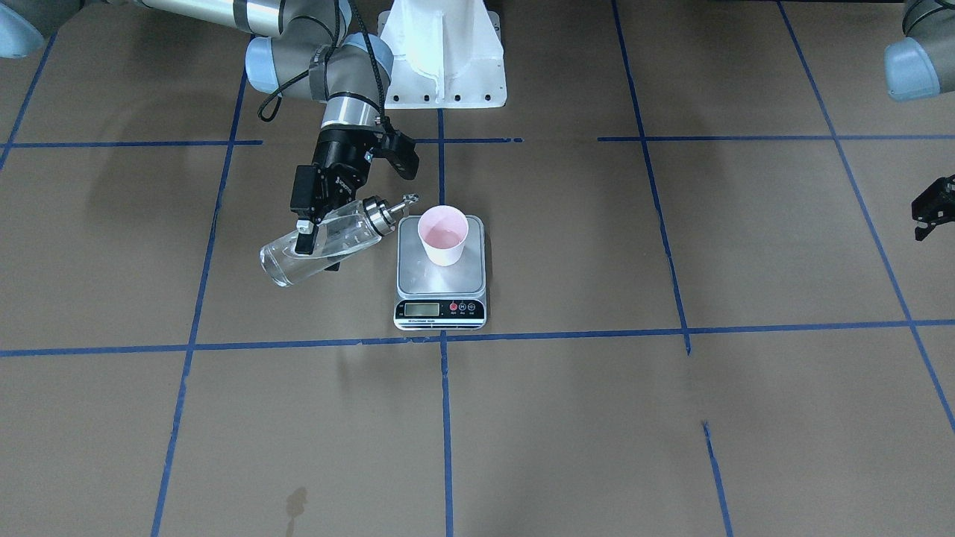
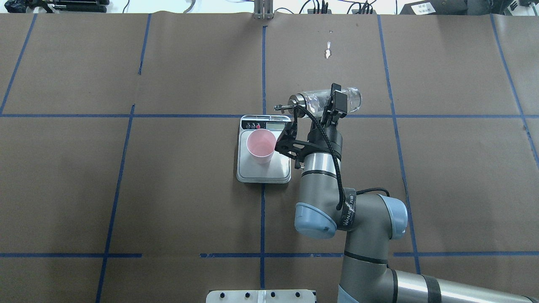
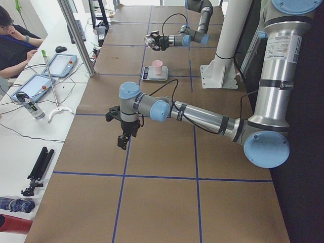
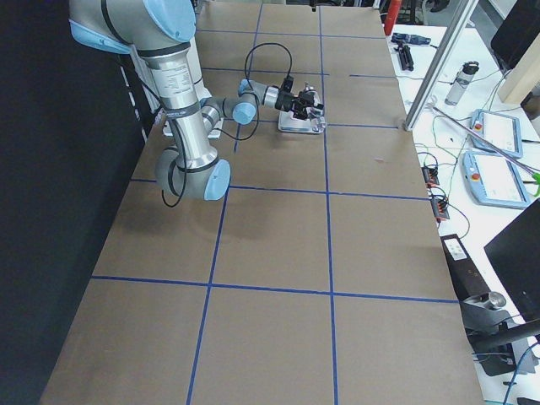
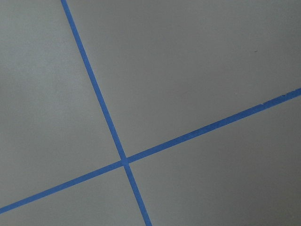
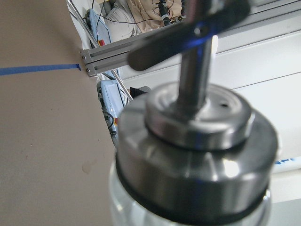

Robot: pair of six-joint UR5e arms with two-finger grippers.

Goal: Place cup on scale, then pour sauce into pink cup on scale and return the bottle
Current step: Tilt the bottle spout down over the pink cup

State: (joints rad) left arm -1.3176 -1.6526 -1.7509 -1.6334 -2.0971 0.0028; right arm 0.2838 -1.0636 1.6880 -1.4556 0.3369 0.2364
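The pale pink cup (image 1: 442, 235) stands upright on the steel scale (image 1: 440, 283), with a little liquid in its bottom. My right gripper (image 1: 312, 233) is shut on the clear glass bottle (image 1: 328, 240) and holds it tipped almost level just beside the scale. Its silver spout points at the cup's rim. From overhead, the bottle (image 2: 351, 99) lies across the gripper (image 2: 337, 104), with the cup (image 2: 261, 146) and scale (image 2: 264, 173) close by. The bottle's cap (image 6: 197, 141) fills the right wrist view. My left gripper (image 1: 929, 215) hangs open and empty, far off at the table's side.
The white robot base mount (image 1: 444, 52) stands behind the scale. A small stain (image 1: 296, 501) marks the brown paper near the front edge. Blue tape lines cross the table. An operator and tablets (image 3: 30, 86) are at a side bench.
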